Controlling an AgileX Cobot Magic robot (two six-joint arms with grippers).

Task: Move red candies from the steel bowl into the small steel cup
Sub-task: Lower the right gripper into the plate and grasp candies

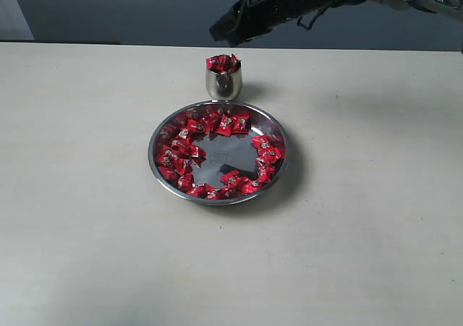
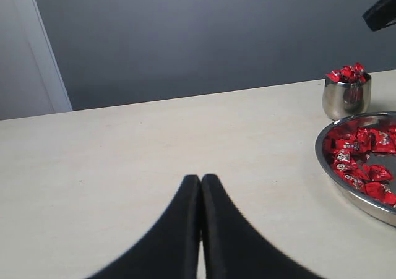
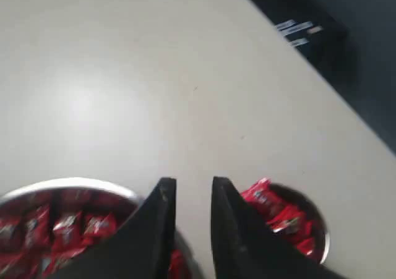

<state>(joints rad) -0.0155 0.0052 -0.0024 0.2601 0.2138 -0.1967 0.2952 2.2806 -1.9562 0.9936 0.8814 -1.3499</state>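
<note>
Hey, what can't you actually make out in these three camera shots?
Exterior view: how far down the candies fill the cup; its steel wall hides them.
Left wrist view: the bowl is cut off by the picture's edge.
Right wrist view: blurred; the right gripper covers part of the bowl.
Candies' print: too small everywhere.

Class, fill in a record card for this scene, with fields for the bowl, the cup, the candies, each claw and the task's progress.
steel bowl: on the table; candies ringed along its rim, middle bare
small steel cup: upright, close beyond the bowl in the exterior view, heaped above its brim
red candies: most in the bowl, some in the cup
right claw: open, empty, raised near the cup
left claw: shut, holding nothing, off to the bowl's side
progress: partly done; many candies left in the bowl
</note>
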